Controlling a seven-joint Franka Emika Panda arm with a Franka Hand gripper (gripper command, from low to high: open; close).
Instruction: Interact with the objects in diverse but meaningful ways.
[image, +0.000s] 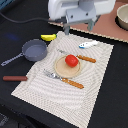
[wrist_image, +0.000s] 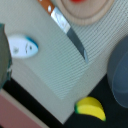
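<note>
While pincer (image: 79, 27) fingers apart above the mat (image: 95, 100) — red tomato (image: 71, 61) on wooden plate (image: 60, 70), frying pan (image: 34, 50) bare.

So the surface is a black table (image: 112, 80), mostly covered by a beige ribbed placemat (image: 60, 87) lying at an angle across the middle of the exterior frame. A grey frying pan (image: 33, 50) sits at the mat's left edge, handle pointing lower left onto bare table. A yellow banana (image: 48, 37) is at the mat's upper-left corner, just off it. A brown sausage-shaped stick (image: 15, 78) lies on the table, left of the mat. Upper right there's a pinkish board (image: 105, 24).
</note>
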